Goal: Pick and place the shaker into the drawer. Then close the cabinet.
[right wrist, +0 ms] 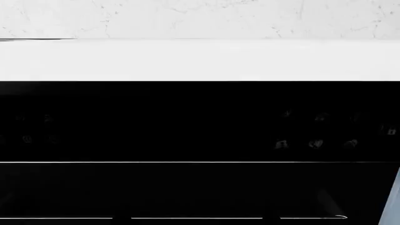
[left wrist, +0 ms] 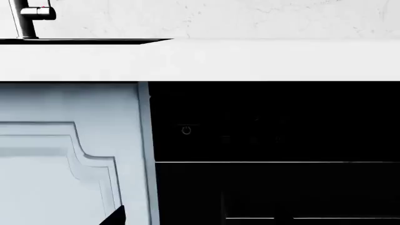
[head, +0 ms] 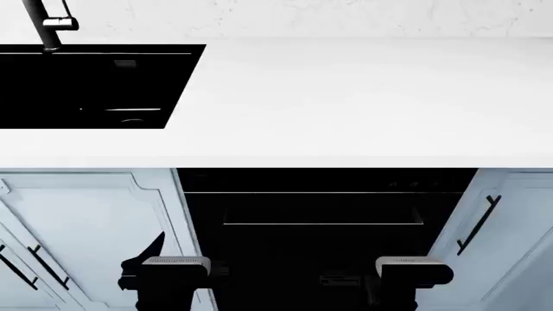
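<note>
sink (head: 87,84): cut off at the head view's left edge
faucet (head: 48,26): top cropped
both arms: fingertips low in frame

White counter (head: 346,103); black sink (head: 87,84); black oven (head: 324,227); pale blue-grey cabinet door (head: 87,220).

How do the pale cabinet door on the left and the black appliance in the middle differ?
The cabinet door is pale blue-grey with a raised, curved frame moulding; the black appliance is flat and glossy dark. The door's handle is a slanted dark bar near its lower edge, while the appliance's handle is a long horizontal bar. The appliance shows small control symbols in the wrist views; the door has none. Both sit under the same white countertop.
</note>
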